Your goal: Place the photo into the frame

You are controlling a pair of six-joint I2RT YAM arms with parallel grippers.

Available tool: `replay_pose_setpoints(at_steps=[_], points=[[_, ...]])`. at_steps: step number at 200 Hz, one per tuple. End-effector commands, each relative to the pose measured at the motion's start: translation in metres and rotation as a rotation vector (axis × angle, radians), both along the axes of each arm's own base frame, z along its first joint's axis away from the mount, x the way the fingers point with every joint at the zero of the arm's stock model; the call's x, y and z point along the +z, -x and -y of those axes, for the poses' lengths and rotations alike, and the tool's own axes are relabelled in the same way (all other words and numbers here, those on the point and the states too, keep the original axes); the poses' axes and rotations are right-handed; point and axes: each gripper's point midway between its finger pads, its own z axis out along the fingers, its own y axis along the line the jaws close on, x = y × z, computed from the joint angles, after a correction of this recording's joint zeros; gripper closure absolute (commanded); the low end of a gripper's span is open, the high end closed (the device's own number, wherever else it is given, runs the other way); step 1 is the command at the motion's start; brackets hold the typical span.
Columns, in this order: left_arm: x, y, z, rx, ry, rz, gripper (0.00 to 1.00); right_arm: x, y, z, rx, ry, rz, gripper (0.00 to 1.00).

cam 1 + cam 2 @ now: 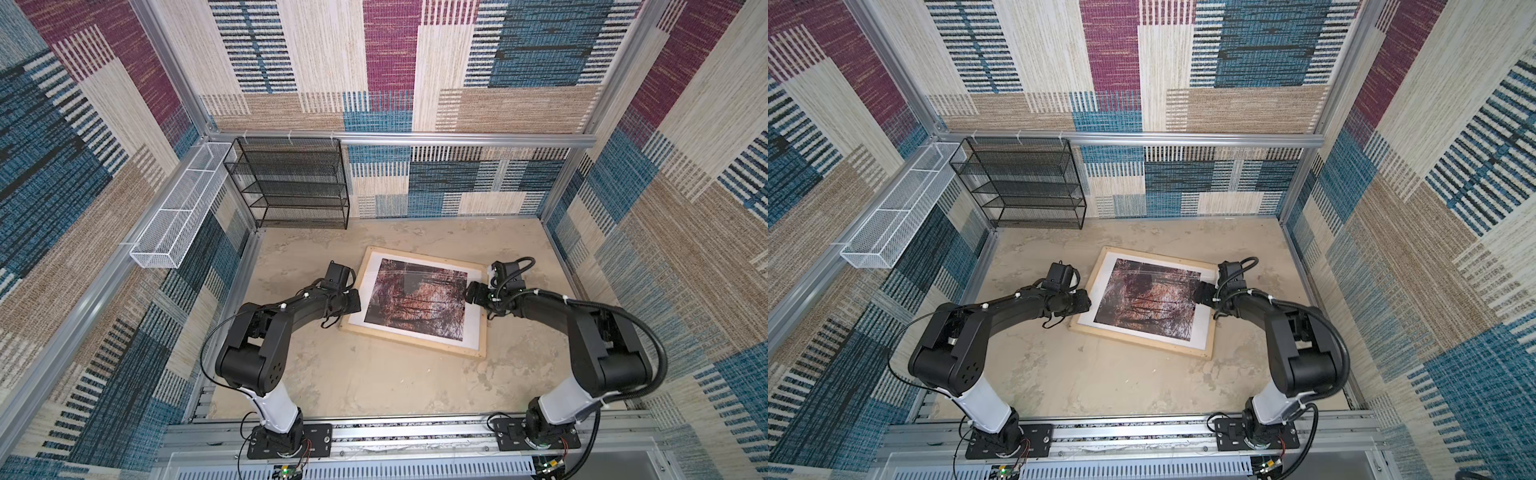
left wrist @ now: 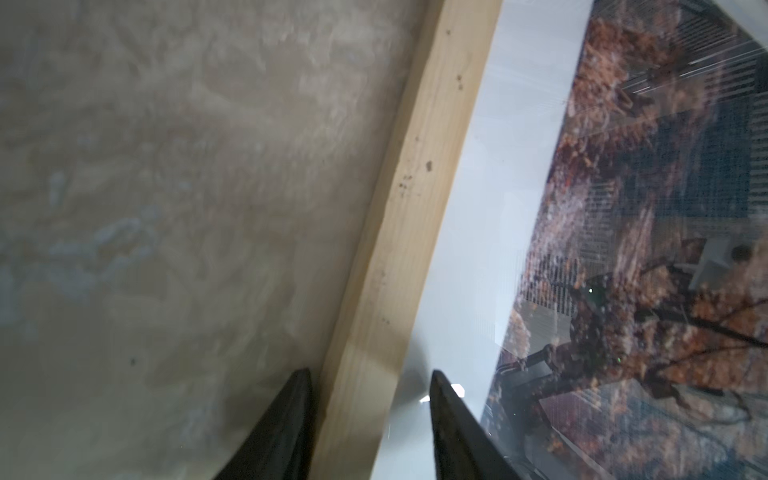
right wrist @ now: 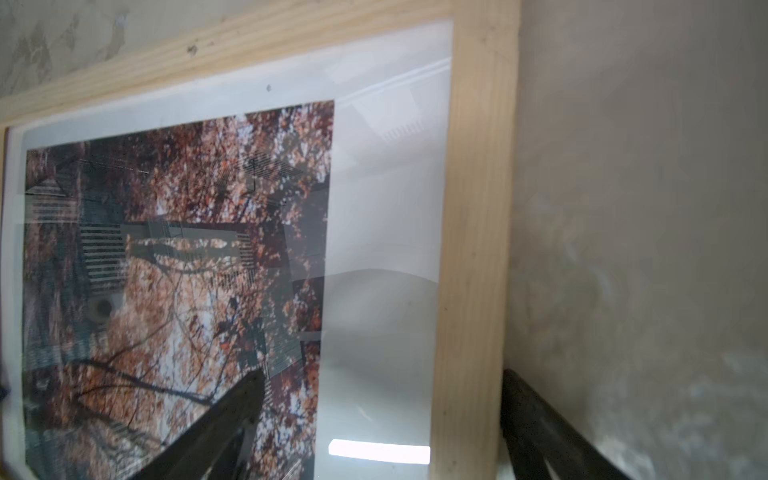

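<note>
Soft even light; reflections glaze the frame (image 3: 473, 208); wrist views blurry, top views edge-warped

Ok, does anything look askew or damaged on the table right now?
Only the pale wooden rectangular frame lies turned askew to the beige table's edges. The reddish autumn forest photo sits square inside it; no damage shows.

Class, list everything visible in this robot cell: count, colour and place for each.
table: 1, mottled beige, cell floor
frame: 1, pale wood, flat mid-table
photo: 1, reddish-brown trees, inside the frame
mat: 1, white, bordering the photo
rack: 1, black mesh, far-left corner
basket: 1, white mesh, hung on the left
walls: 3, blue-maroon-beige patchwork, around table
left gripper: 1, black, open astride frame's left strip
right gripper: 1, black, open astride frame's right strip
</note>
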Motion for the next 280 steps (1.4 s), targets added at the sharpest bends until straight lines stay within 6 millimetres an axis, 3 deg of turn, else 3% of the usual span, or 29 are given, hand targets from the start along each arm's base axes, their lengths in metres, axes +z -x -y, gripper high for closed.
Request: replay_pose_setpoints(at_steps=[1,48,87,111,130,135,144,171,189,210,258,280], points=[[-0.013,0.040,0.014,0.060,0.061,-0.088,0.52,0.018,-0.045,-0.021,0.093,-0.058,0.109,0.12],[-0.021,0.105,0.040,0.073,0.057,-0.127,0.53,0.013,-0.125,-0.053,0.231,-0.140,0.134,0.14],[-0.011,0.133,0.077,0.008,0.108,-0.126,0.53,0.009,-0.150,-0.072,0.305,-0.207,0.139,0.15],[0.004,0.137,0.092,-0.036,0.085,-0.096,0.51,0.014,-0.162,-0.060,0.277,-0.166,0.160,0.14],[0.019,0.132,0.090,-0.045,0.047,-0.057,0.48,0.021,-0.167,-0.043,0.245,-0.163,0.172,0.13],[0.024,0.130,0.088,-0.044,0.037,-0.044,0.47,0.034,-0.175,-0.039,0.238,-0.156,0.202,0.13],[0.032,0.126,0.086,-0.049,0.019,-0.017,0.45,0.040,-0.178,-0.031,0.224,-0.147,0.214,0.13],[0.060,0.109,0.082,-0.070,-0.033,0.089,0.41,0.058,-0.178,-0.013,0.188,-0.134,0.248,0.13],[0.081,0.088,0.078,-0.093,-0.088,0.172,0.40,0.059,-0.163,-0.003,0.157,-0.112,0.240,0.13],[0.099,0.050,0.071,-0.108,-0.120,0.244,0.39,0.067,-0.137,0.012,0.100,-0.088,0.241,0.13],[0.090,-0.061,0.059,-0.179,-0.096,0.226,0.40,0.076,-0.053,0.025,0.012,-0.078,0.228,0.13],[0.070,-0.099,0.057,-0.200,-0.104,0.182,0.42,0.072,-0.015,0.021,0.011,-0.109,0.204,0.13]])
